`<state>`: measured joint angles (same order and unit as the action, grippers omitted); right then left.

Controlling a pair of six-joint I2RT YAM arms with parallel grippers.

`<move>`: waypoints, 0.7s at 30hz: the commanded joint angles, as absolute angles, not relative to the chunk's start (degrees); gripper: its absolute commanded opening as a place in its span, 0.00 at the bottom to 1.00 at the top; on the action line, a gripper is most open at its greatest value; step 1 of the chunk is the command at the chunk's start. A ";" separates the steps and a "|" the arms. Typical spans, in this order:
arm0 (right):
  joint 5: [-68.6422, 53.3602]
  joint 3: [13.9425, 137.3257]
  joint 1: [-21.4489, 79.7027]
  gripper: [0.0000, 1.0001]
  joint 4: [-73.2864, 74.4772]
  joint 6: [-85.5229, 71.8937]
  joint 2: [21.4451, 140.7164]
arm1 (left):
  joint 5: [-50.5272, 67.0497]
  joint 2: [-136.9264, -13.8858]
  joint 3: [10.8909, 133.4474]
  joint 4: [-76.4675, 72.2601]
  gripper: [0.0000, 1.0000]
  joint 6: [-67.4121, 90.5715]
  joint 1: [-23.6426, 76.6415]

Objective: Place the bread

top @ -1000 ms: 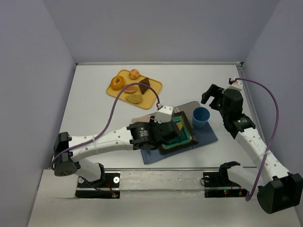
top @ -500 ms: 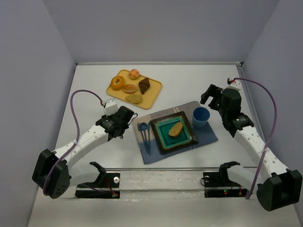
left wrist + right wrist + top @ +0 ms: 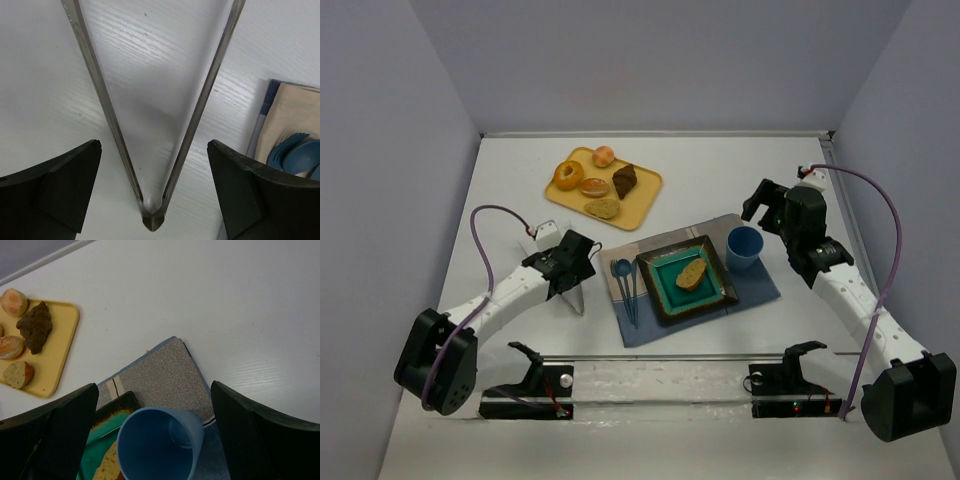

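Upper left of the top view, yellow tray (image 3: 647, 188) of pastries. Lower left, left gripper (image 3: 152, 145), jaws spread around open tongs (image 3: 196, 110), seemingly not touching. At right, right gripper (image 3: 154, 390), jaws wide apart, above blue cup (image 3: 157, 445). Centre, on teal plate (image 3: 667, 292): bread (image 3: 692, 274), oval, golden-tan, darker crust.

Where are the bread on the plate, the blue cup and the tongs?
bread (image 3: 692, 274), top view, middle of its face
cup (image 3: 155, 452), right wrist view, its inside
tongs (image 3: 151, 219), left wrist view, joined end
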<state>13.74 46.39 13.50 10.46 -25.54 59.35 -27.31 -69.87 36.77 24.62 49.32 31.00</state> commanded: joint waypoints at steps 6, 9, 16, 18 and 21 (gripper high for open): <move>16.87 47.99 13.27 1.00 9.40 -27.07 56.16 | -34.09 -54.94 46.57 35.68 0.99 53.35 30.76; 20.37 47.55 13.27 1.00 9.49 -29.70 55.20 | -37.00 -50.55 50.18 35.16 0.99 51.07 30.76; 23.20 47.46 13.27 1.00 9.14 -31.90 54.23 | -40.26 -41.50 48.96 24.80 0.99 47.56 30.76; 24.42 47.20 13.27 1.00 9.14 -31.90 54.32 | -39.55 -40.87 47.38 21.73 0.99 46.59 30.76; 23.74 47.02 13.27 1.00 9.14 -31.12 54.32 | -39.72 -41.04 47.11 21.71 0.99 46.23 30.76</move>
